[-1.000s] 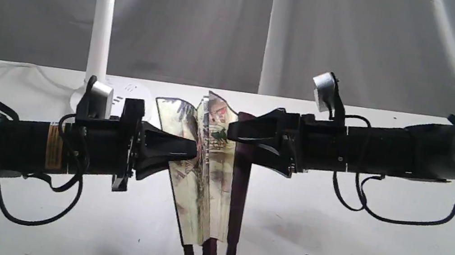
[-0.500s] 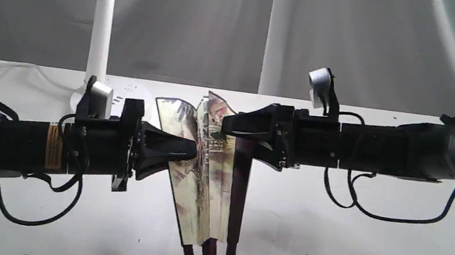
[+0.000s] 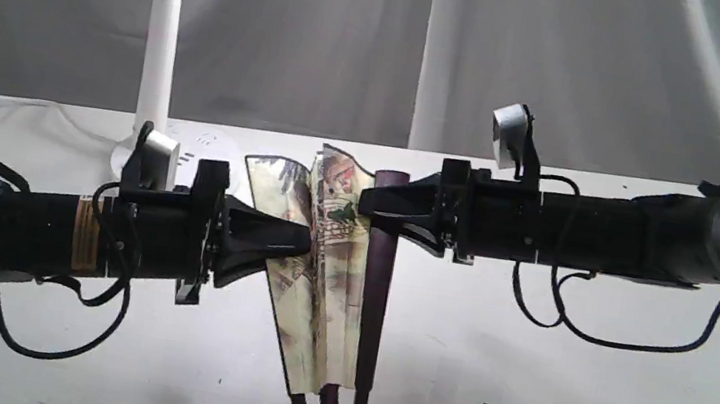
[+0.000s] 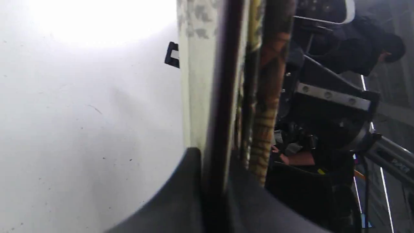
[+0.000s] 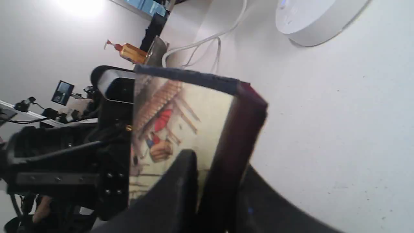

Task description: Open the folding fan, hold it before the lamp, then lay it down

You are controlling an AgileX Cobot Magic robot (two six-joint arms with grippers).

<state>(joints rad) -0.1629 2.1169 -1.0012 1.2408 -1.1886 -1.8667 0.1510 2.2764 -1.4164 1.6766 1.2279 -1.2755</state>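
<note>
- Nearest me, I am holding the folding fan (image 3: 323,276) upright over the surface (image 3: 516,400). Its pleats are barely spreading, and its ribs are running down out of the exterior view.
- The left gripper (image 3: 304,242) is pinching the fan's left edge with its fingers fully closed. The left wrist view is showing a dark rib clamped between them.
- The right gripper (image 3: 366,207) is gripping the maroon guard (image 3: 376,291) on the fan's right edge, fingers closed on it near its top.
- A second ago those right fingers were gaping wide around the guard. They have since clamped down, and the guard's tip is now showing above them and standing straighter.
- I judge that I am finishing the second grasp of the opening step. Next I should be drawing the grippers apart, swinging the guards about the pivot and going gently so the paper is not tearing.
- Farther back, the lamp (image 3: 161,40) is standing behind and left of the fan, which I am not yet presenting to it.
</note>
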